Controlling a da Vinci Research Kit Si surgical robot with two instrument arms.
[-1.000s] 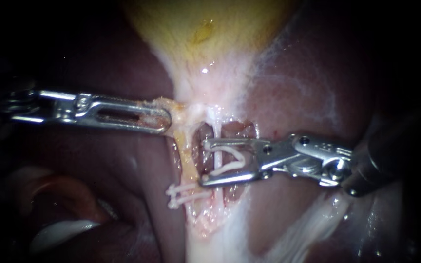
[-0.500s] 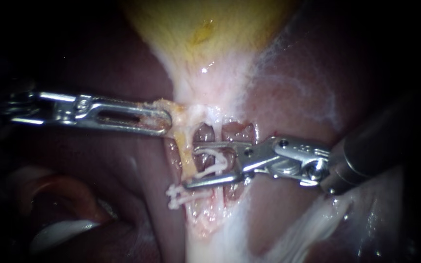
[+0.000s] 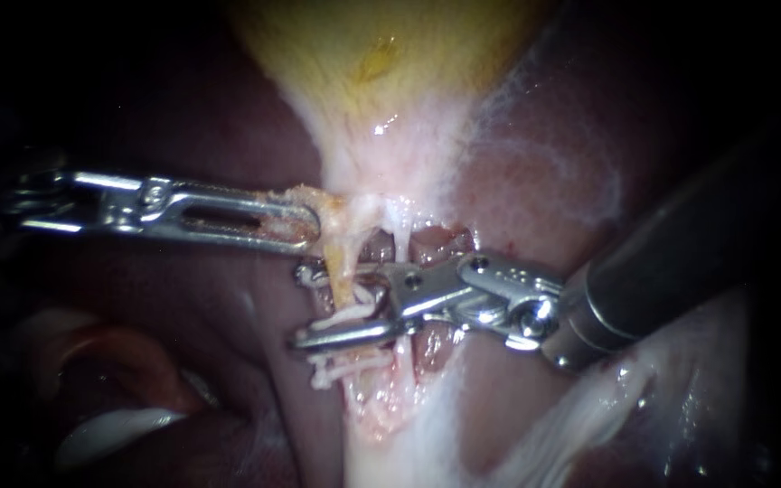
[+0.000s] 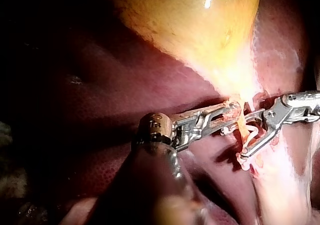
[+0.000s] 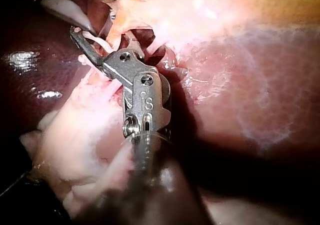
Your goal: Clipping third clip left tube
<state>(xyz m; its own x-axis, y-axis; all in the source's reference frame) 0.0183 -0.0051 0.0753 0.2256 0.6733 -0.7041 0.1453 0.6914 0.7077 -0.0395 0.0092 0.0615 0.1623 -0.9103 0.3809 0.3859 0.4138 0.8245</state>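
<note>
My left instrument [image 3: 307, 221], jaws clamped on the gallbladder neck [image 3: 345, 203], holds the left tube [image 3: 336, 267] taut. My right instrument [image 3: 300, 305] straddles it, its part-open jaws carrying the clip [image 3: 354, 312] just far of the placed clips [image 3: 345, 366].

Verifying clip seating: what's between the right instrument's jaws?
The right instrument holds a white clip in its jaws, and the yellowish left tube runs between the clip's legs; endoscope view shows it.

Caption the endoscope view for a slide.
Right instrument holds clip astride left tube; left instrument grips tissue below gallbladder.
</note>
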